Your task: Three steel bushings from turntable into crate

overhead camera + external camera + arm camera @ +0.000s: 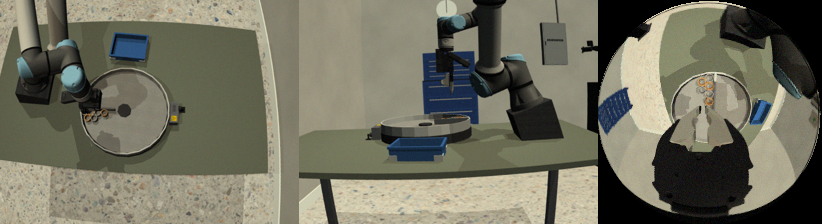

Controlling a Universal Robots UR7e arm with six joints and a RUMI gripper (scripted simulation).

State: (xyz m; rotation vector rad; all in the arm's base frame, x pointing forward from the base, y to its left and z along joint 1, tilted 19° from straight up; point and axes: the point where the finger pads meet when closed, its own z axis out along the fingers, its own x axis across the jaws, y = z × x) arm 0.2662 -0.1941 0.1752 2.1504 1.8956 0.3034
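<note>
Several ring-shaped bushings lie in a cluster at the left side of the turntable. Some are grey steel, such as one steel bushing; others are orange, such as an orange bushing and another orange bushing. The arm hides part of the cluster in the top view. The blue crate stands beside the turntable; no bushings show inside it. My gripper is shut and empty, high above the turntable's bushing side.
A thin straight bar runs over the turntable beside the bushings towards the dark centre hub. A raised rim surrounds the turntable. A grey box with a yellow label adjoins its far side from the robot base.
</note>
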